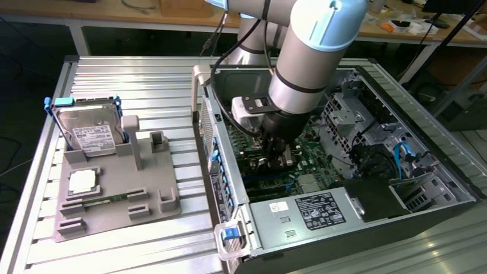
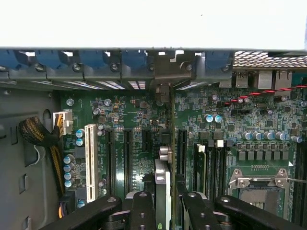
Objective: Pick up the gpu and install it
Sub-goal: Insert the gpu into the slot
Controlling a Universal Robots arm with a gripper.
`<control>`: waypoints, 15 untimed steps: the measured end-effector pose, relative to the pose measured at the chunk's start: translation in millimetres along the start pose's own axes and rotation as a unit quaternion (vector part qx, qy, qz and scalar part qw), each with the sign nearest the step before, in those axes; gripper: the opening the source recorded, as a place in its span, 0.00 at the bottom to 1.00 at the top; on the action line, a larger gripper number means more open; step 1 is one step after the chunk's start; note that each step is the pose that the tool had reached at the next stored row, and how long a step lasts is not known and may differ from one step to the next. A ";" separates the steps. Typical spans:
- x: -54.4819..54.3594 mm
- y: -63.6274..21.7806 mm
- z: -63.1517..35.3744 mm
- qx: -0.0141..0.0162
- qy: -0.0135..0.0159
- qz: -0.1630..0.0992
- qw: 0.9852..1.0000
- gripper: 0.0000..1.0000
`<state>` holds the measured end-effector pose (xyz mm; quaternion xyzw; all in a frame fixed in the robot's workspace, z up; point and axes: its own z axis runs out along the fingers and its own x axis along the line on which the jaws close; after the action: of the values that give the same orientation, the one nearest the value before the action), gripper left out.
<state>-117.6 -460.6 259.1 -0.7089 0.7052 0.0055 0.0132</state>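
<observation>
The gripper [image 2: 168, 215] is hanging inside the computer case [image 1: 209, 114], directly over the motherboard [image 2: 268, 120]. Its jaws are clamping the gpu [image 2: 171, 143] between them. The card is standing edge-on to the motherboard. Its long axis is running straight out from the jaws toward the motherboard's rear edge, where the blue slot latches [image 2: 134, 62] are sitting. It is lying parallel to the black expansion slots [image 2: 182, 148], close beside one of them. Whether its lower edge is entering a slot or hovering just above the motherboard is hard to tell. The fingers [image 2: 143, 211] are hiding the card's near end, and in the exterior view the arm [image 1: 304, 68] is covering most of the card.
</observation>
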 end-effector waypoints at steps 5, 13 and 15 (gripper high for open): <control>0.0 0.2 0.4 0.000 0.000 0.000 1.000 0.27; -0.2 0.3 -4.3 0.000 0.000 0.000 1.000 0.27; 0.0 0.3 -4.4 0.000 0.000 0.000 1.000 0.27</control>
<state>-118.0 -460.6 263.5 -0.7089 0.7052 0.0055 0.0132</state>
